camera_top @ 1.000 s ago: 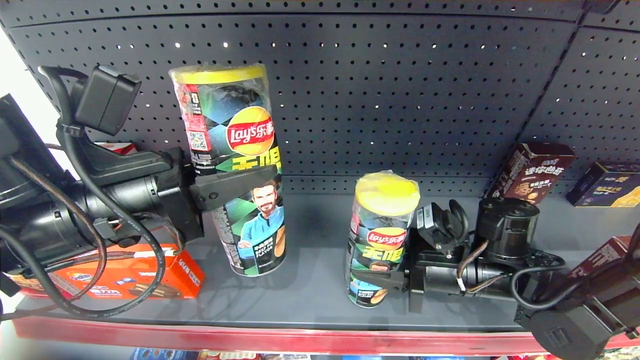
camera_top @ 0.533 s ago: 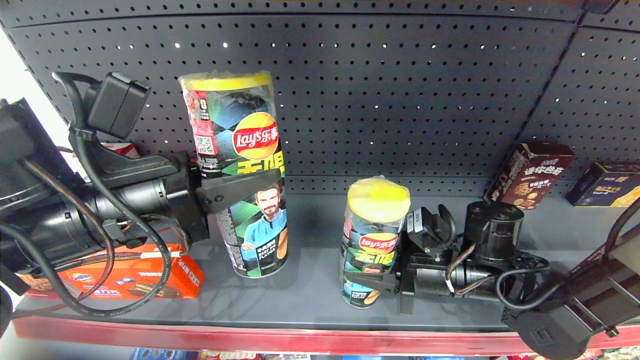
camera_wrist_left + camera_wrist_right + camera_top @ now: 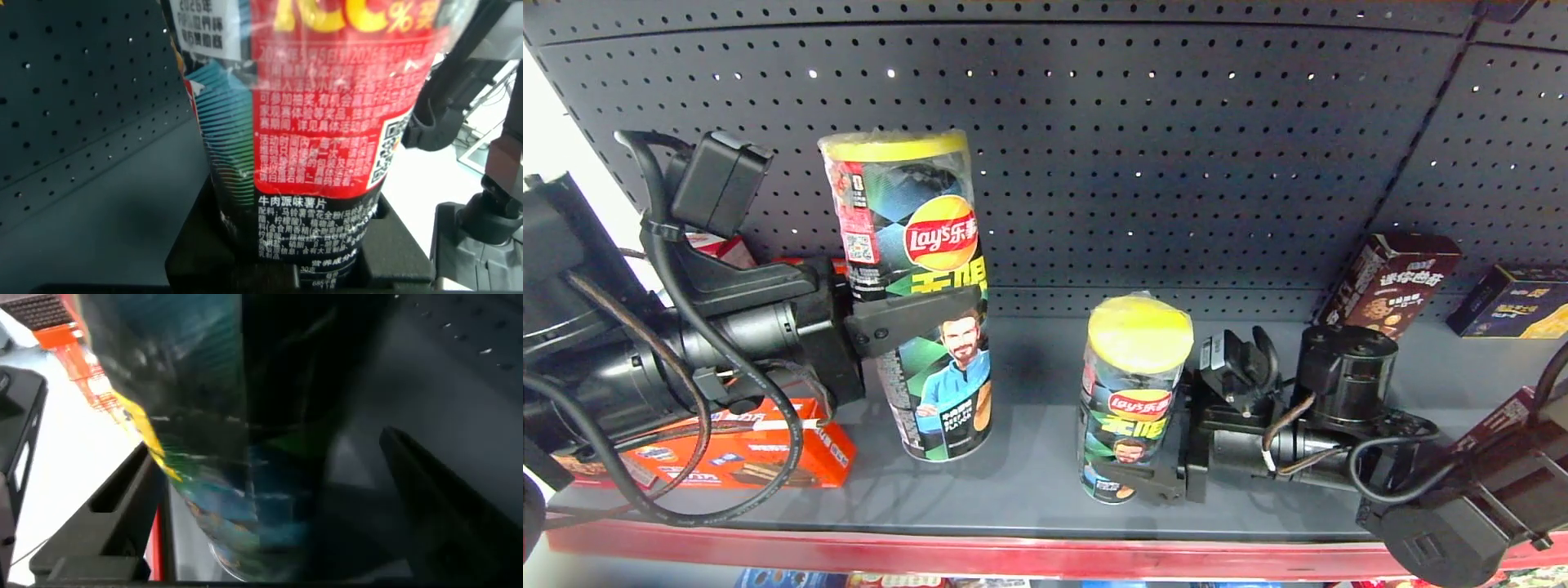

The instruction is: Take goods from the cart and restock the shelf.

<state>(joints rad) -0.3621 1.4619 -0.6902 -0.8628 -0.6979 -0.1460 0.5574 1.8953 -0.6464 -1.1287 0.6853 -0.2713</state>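
Down comes the tall can (image 3: 915, 302), sitting lower than a second ago, left of centre. The left hand (image 3: 931, 309) is clamped round its middle, the base at or just above the shelf (image 3: 1029, 482), beside the orange box (image 3: 743, 453). The short can (image 3: 1131, 392), mid-frame, has edged left and stands on the shelf. The right hand (image 3: 1156, 461) is at its foot; wide open, no longer gripping. Both yellow lids are sealed, contents unseen. The tall can leans a touch, so an early release could tip it.

Logo, QR code, small print on left chip can (image 3: 915, 294); same logo on right chip can (image 3: 1131, 400); lettering on brown box (image 3: 1392, 282) far right.
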